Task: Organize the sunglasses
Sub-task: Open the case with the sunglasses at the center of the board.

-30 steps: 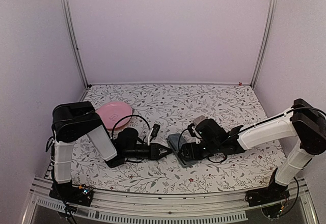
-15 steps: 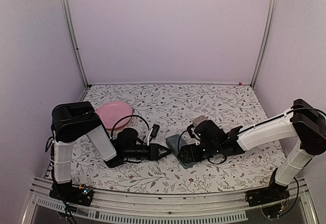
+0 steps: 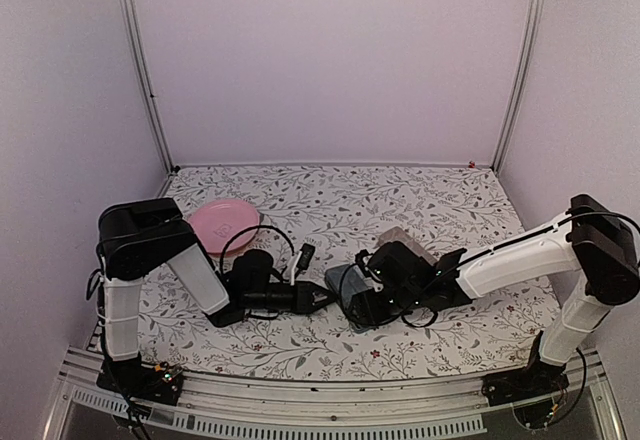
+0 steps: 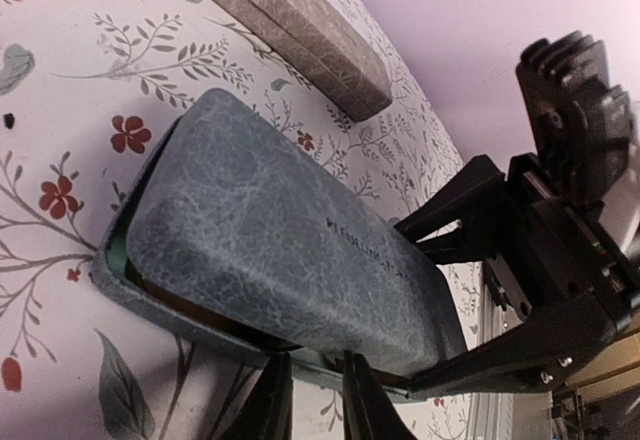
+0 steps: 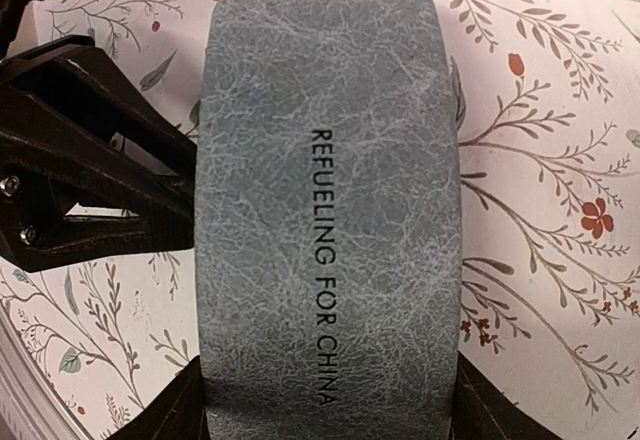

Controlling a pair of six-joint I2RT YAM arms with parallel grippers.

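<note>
Brown shows in the crack under the lid (image 5: 330,210) of the blue-grey case (image 4: 280,240); we cannot tell if that is the sunglasses. The case lies near the middle of the table's (image 3: 330,195) near edge. Our left gripper (image 4: 314,362) is at its bottom rim, fingers nearly together. Our right gripper (image 5: 330,415) has a finger on each side of the lid, wide apart; we cannot tell if it squeezes

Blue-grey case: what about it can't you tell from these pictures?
- Inside the blue-grey case: the lid hides it in every view; no sunglasses seen.
- Top view: the right claw covers much of it.
- Right wrist view: the bottom edge cuts off its near end, so the grip is unclear.
</note>
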